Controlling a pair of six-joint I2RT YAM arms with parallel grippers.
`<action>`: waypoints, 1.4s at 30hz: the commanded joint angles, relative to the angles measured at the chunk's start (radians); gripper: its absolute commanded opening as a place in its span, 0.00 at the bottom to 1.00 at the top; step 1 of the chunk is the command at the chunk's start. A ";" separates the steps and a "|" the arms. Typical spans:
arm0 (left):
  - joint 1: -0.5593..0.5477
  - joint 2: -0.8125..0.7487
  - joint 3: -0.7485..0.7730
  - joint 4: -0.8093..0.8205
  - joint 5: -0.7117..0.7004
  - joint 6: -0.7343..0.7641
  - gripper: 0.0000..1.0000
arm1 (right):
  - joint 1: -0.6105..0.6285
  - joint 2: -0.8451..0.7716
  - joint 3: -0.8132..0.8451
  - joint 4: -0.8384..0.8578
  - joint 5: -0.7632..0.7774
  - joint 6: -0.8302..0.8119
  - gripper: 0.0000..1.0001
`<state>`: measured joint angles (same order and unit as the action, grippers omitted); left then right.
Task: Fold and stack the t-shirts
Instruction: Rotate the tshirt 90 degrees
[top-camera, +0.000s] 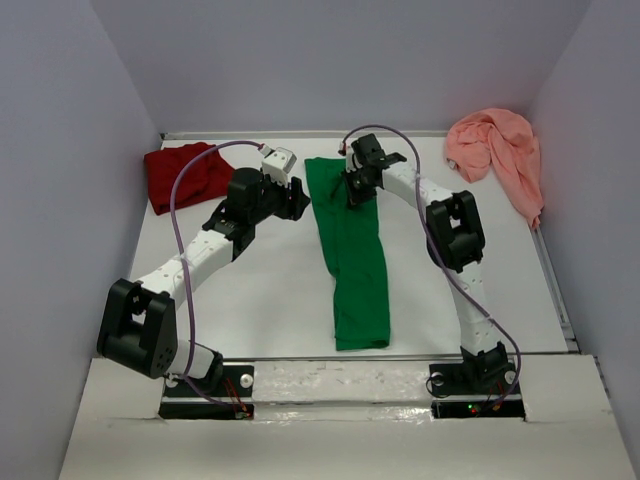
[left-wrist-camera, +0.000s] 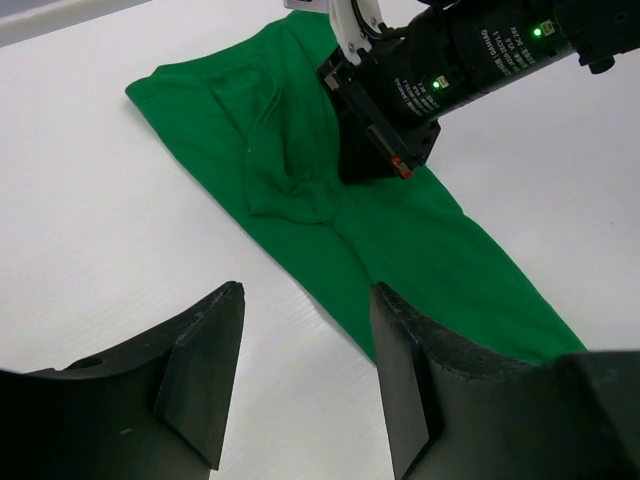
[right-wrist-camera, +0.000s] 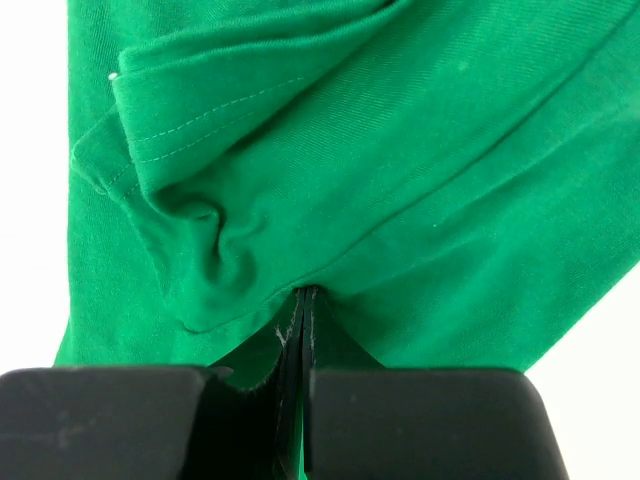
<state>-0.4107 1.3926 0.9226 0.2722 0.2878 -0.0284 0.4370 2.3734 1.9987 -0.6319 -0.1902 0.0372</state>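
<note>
Right claw (right-wrist-camera: 303, 305) clenched on green t-shirt (right-wrist-camera: 420, 150), tips hidden under its fold; left claw (left-wrist-camera: 307, 300) released, empty.

green shirt (right-wrist-camera: 420, 150) cropped at right wrist view's edges, left fingers (left-wrist-camera: 200, 370) cut off at bottom

Bare table (top-camera: 270, 290) open left of green shirt (top-camera: 362, 290); narrower lane right of it. Right gripper (top-camera: 355, 195) pinched on shirt's far end, left gripper (top-camera: 297, 198) gaping just beside: crowded there. Red shirt (top-camera: 185, 175) and pink shirt (top-camera: 495, 150) fill back corners.
</note>
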 joint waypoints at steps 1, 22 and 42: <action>0.001 -0.018 0.028 0.024 0.002 0.005 0.62 | -0.006 0.067 0.090 -0.022 0.012 0.029 0.00; 0.003 -0.035 0.045 0.021 -0.045 0.019 0.62 | -0.066 0.369 0.621 0.150 0.304 0.145 0.00; 0.004 -0.053 0.027 0.024 -0.078 0.022 0.62 | -0.075 -0.339 -0.061 0.114 0.006 0.104 0.00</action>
<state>-0.4103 1.3796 0.9257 0.2695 0.2173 -0.0223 0.3595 2.2417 2.0571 -0.4889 -0.0914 0.1463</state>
